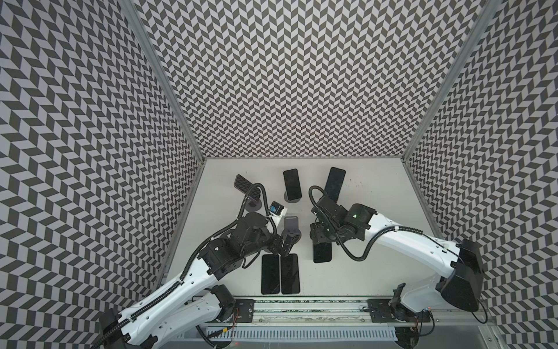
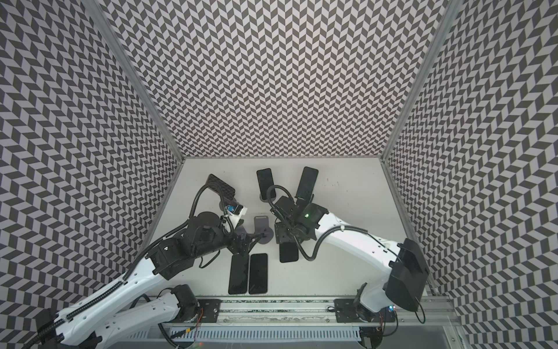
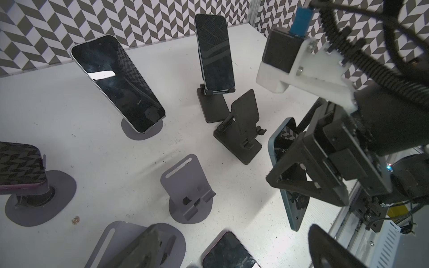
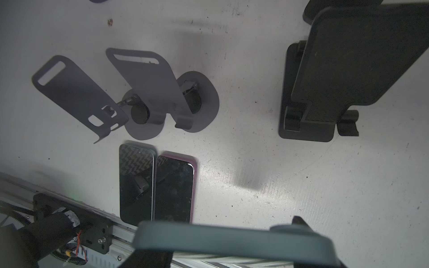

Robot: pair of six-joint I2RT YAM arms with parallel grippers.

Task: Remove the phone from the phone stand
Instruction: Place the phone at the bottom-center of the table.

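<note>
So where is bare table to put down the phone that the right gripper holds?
Bare table: the front strip between the two flat phones and the right arm's base; also the far right corner beside the tilted phone. Crowded: the centre, around the grey stands.

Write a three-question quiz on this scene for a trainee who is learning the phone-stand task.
1. True or false: the right gripper is empty.
2. The two phones lying flat on the table are: A stacked; B side by side; C at opposite ends of it.
3. Fill in: the ___ gripper is open, near the empty grey stand.

Key
1. False: it grips a blue-edged phone.
2. B.
3. Left: the left gripper.
</note>
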